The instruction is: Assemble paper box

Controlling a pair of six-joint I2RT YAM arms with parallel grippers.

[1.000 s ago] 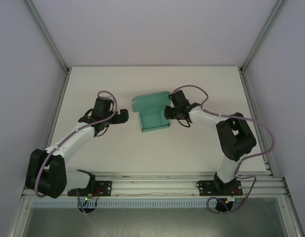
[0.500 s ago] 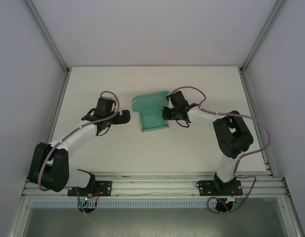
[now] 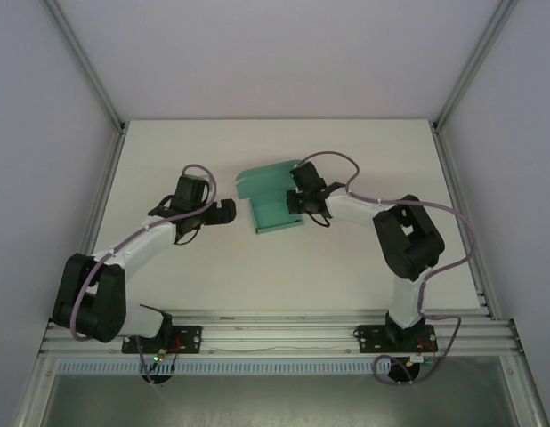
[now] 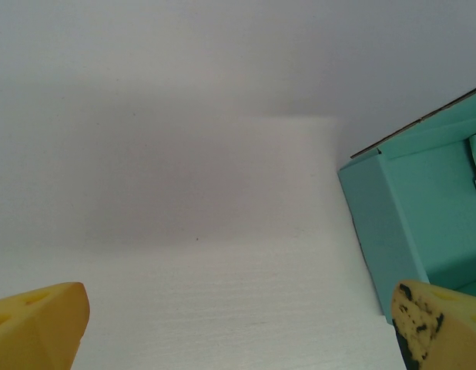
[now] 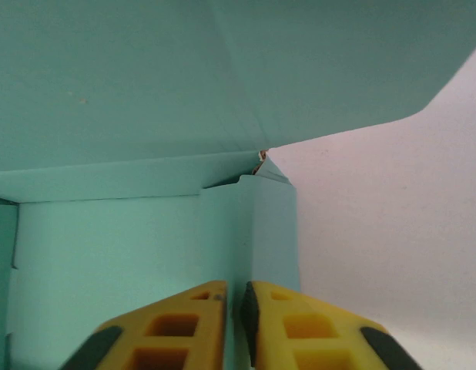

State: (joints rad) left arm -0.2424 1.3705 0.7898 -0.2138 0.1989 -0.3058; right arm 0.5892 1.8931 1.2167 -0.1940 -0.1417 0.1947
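The paper box [image 3: 273, 203] sits mid-table, lid flap at 12 o'clock. The right gripper [image 5: 236, 287] has its jaws nearly together, pinching the 3 o'clock wall. The left gripper [image 3: 229, 212] hangs gaping at 9 o'clock. The thin card looks light and easily creased, so grip walls near folds, gently.

White matte rectangular tabletop [image 3: 364, 151], evenly lit. Plain pale grey wall panels [image 3: 284, 53] on three sides. Silver aluminium corner posts [image 3: 88, 67] at rear. Ribbed aluminium rail [image 3: 284, 331] along near edge; grey surface [image 3: 284, 400] below, possibly floor.
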